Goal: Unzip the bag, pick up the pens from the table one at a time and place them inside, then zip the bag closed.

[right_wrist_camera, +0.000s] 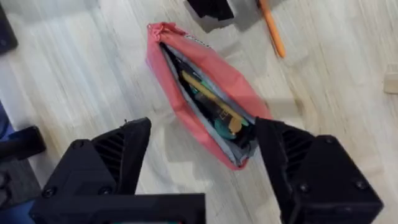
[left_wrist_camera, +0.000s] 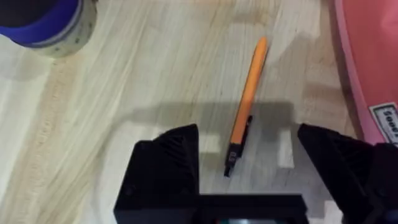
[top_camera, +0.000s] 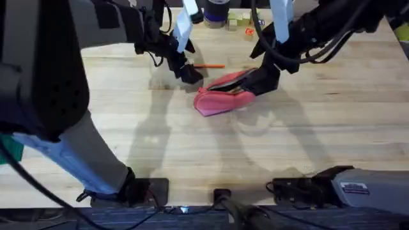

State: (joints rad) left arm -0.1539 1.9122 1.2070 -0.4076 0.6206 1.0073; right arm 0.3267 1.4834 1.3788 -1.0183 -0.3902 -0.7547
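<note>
Bag [right_wrist_camera: 205,93] seen unzipped mid-table [top_camera: 307,147], stuff already inside. Orange pen [left_wrist_camera: 245,106] laid flat just beside it, between wide-open left gripper [left_wrist_camera: 249,155] fingers (not touched). Right gripper [right_wrist_camera: 205,155] spread wide over bag end.

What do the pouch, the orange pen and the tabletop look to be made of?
The bag: soft pink fabric, matte, gathered and sagging at its end, with a grey lining along the open mouth. The orange pen: probably smooth plastic, with a black end and clip. The table: light wood planks, visible grain, seemingly a low-sheen finish.
</note>
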